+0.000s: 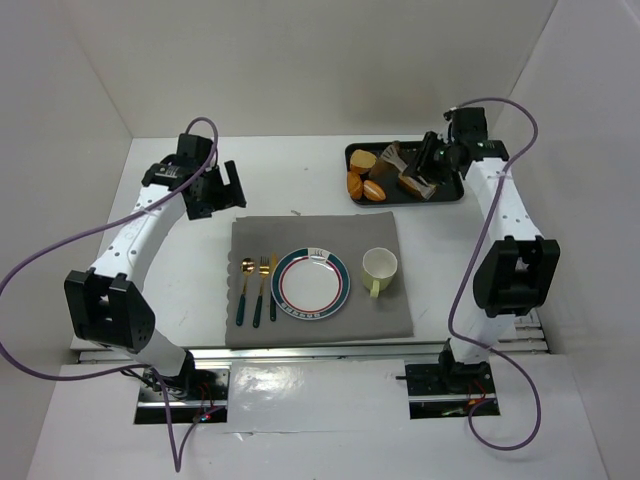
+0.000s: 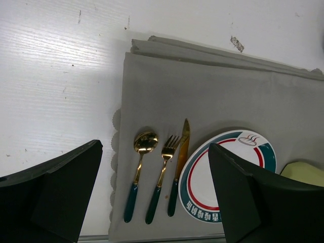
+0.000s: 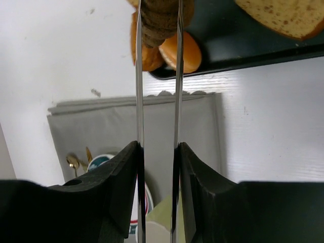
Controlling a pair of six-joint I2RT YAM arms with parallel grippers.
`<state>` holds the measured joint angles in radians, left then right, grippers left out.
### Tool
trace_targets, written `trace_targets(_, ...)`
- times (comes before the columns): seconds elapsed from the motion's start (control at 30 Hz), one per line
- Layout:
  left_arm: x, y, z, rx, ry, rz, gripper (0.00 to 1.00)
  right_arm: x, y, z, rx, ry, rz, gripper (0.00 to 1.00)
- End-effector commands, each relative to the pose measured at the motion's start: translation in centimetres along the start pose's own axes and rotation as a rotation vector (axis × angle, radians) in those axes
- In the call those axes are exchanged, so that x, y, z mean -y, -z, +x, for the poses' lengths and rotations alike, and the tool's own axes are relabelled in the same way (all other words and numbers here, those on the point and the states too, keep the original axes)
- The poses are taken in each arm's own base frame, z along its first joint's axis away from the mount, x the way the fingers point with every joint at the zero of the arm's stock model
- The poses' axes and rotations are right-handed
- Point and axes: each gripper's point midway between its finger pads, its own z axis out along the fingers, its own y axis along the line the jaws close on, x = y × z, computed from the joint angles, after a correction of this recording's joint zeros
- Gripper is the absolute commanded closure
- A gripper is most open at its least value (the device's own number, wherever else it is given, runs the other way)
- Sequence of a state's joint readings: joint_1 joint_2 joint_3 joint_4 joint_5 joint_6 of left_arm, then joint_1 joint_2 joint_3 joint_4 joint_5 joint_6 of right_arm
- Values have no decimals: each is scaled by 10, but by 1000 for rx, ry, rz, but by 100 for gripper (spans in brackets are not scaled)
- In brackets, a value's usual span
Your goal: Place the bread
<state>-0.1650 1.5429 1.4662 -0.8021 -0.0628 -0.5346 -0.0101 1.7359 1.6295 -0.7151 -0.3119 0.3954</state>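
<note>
A dark brown piece of bread is pinched between the tips of thin metal tongs. My right gripper is shut on the tongs' two blades. It hovers over the black tray at the back right, where my right gripper shows from above. Orange-brown buns and a flat toast slice lie in the tray. The round plate with a teal and red rim sits on the grey placemat. My left gripper stands open with nothing in it, above the mat's left part.
A pale green cup stands right of the plate. A gold spoon, fork and knife with dark green handles lie left of it. White walls close in the table on the left, back and right.
</note>
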Motion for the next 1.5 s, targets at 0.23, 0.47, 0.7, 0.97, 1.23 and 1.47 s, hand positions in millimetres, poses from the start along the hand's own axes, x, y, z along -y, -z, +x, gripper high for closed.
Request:
trace_targets(0.23,8,15,-34,80,54,78,1,-109,72,75,-147,407,-249,74)
trace_targets(0.47,0,21,-37,98,69,63,1,-126,83,171,-373,511,-332,74)
trace_targets(0.7,3,27,-35,97,68,87,1,-120,94,237,-551,553,-344,74)
trace_targets(0.97,4,29,-27,84,67,101,1,-112,92,262,-612,600,-300,63)
trace_targets(1.23,3,34,-26,93,66,105,1,-125,94,238,-517,619,-285,36)
trace_targets(1.47,3,34,-26,93,66,105,1,-143,105,202,-406,637,-264,35)
